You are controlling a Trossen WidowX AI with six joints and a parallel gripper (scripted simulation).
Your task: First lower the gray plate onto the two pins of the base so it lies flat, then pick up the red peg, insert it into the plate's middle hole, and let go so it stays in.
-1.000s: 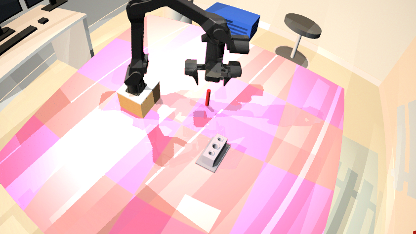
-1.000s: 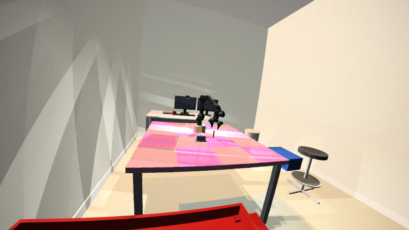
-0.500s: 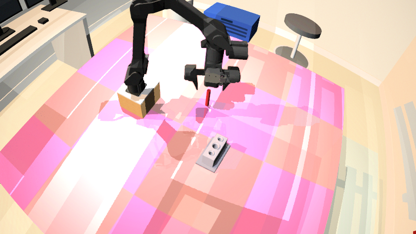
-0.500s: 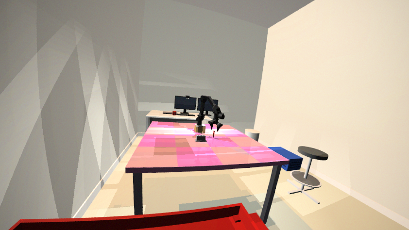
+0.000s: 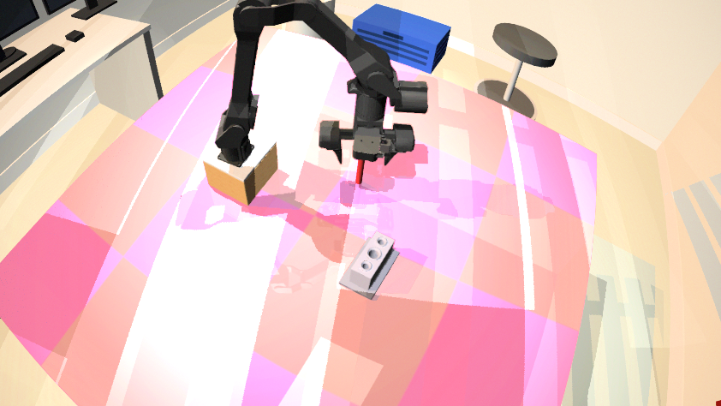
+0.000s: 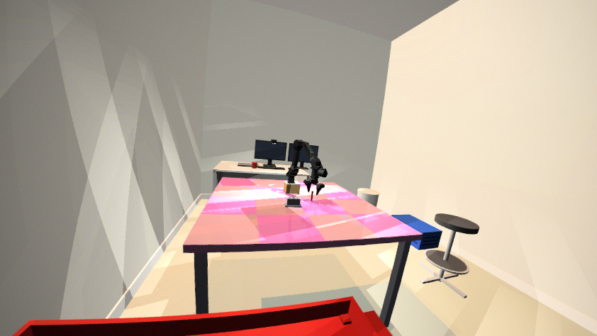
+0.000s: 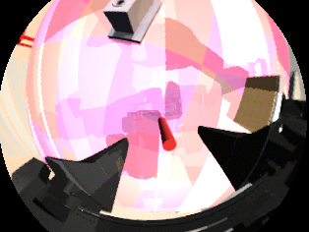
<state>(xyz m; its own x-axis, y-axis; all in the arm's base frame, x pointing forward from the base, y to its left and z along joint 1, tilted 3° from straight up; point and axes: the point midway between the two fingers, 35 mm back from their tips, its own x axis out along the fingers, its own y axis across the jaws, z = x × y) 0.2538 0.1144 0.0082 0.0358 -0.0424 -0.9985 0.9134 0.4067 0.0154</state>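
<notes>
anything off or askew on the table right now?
Nothing stands out. The gray plate sits on the base with its three holes facing up, the red peg stands upright on the table, and the open gripper hovers above the peg, holding nothing.

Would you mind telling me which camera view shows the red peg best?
The wrist view: the red peg stands large and unobstructed. In the top view the gripper hides its upper part; in the exterior view it is a tiny sliver.
</notes>
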